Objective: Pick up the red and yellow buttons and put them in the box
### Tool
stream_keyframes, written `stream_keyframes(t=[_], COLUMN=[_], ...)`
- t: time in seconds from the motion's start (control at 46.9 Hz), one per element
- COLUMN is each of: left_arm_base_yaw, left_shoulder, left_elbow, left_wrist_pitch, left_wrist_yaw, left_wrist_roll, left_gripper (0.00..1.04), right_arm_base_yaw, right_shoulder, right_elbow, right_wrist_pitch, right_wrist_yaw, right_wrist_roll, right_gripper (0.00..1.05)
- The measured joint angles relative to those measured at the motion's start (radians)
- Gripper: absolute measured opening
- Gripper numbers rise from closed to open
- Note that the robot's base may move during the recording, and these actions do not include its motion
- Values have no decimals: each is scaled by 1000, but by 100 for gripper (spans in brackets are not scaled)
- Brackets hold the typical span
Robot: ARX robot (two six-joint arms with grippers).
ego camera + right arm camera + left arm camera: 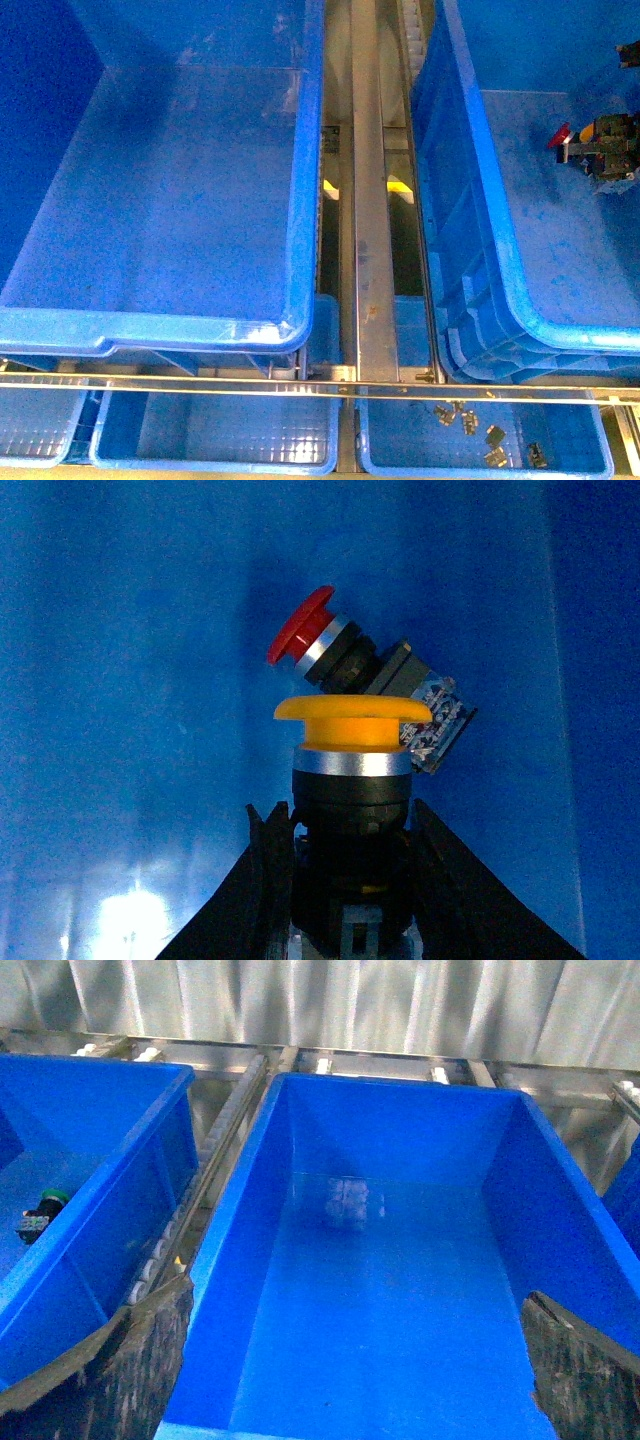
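- Blue plastic everywhere: the front view has one big deep box (160, 200) on the left and a second deep blue bin (520, 200) on the right, with a metal rail (372, 200) running between them.
- Over in that right bin, by the picture's right edge, a red button (560, 137) lies on the floor, red cap pointing left, with a dark cluster just beside it that is too small to sort out.
- Right wrist view now: the right gripper (340, 880) has its black fingers (265, 870) clamped on both sides of a yellow button (352, 720), held by its black body with the yellow-orange cap pointing away from the camera.
- Just beyond that cap, the red button (300, 625) lies tilted on the blue floor, silver collar and black body trailing toward a small terminal block; whether the two buttons touch, I cannot tell.
- Left wrist view: the left gripper's fingertips (110, 1370) show at the lower corners, spread wide apart with nothing between them, hanging over the box (400, 1290).
- To one side in that view, a neighbouring bin (90, 1160) holds a green-capped switch (45, 1205).
- Along the bottom of the front view, shallow blue trays (215, 435) sit below the bins; the right one (400, 440) holds small dark metal parts (490, 435).
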Motion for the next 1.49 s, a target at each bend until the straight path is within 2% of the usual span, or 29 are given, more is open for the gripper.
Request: stream_keyframes(t=[0.213,0.491,0.64,0.683,0.832,0.939,1.045,1.088,1.131,1.216,1.259,1.28,1.323,1.344,1.408,1.493], left_arm_base_yaw=[0,0,0,0,0,0,0,0,0,0,0,0,0,0,0,0], left_shoulder=[0,0,0,0,0,0,0,0,0,0,0,0,0,0,0,0], left_elbow=[0,0,0,0,0,0,0,0,0,0,0,0,0,0,0,0], left_wrist_pitch=[0,0,0,0,0,0,0,0,0,0,0,0,0,0,0,0], left_wrist_yaw=[0,0,0,0,0,0,0,0,0,0,0,0,0,0,0,0], left_wrist_roll=[0,0,0,0,0,0,0,0,0,0,0,0,0,0,0,0], left_gripper=[97,97,97,97,97,97,97,97,97,97,97,97,97,97,97,97], right_arm_base_yaw=[26,8,-35,-45,-80,-106,-142,-167,-193,-206,-206,-212,-213,-207,-180,-141], right_shoulder=[3,-54,-197,-238,-435,-600,-832,-975,-1125,-1417,-1479,-1498,-1526,-1538,-1571,-1643], right_elbow=[0,-84,-212,-246,-410,-532,-661,-714,-754,-792,-796,-812,-890,-938,-1004,-1018], right_wrist_pitch=[16,72,133,139,127,63,-60,-158,-274,-526,-561,-514,-295,-179,-10,5], right_wrist_yaw=[-2,-23,-97,-112,-182,-254,-344,-377,-378,-249,-243,-269,-335,-346,-339,-294], right_wrist_roll=[-1,-3,-13,-13,-8,3,26,44,66,128,138,138,133,132,129,129], right_gripper=[27,73,96,100,99,99,99,99,99,99,99,97,88,83,71,51])
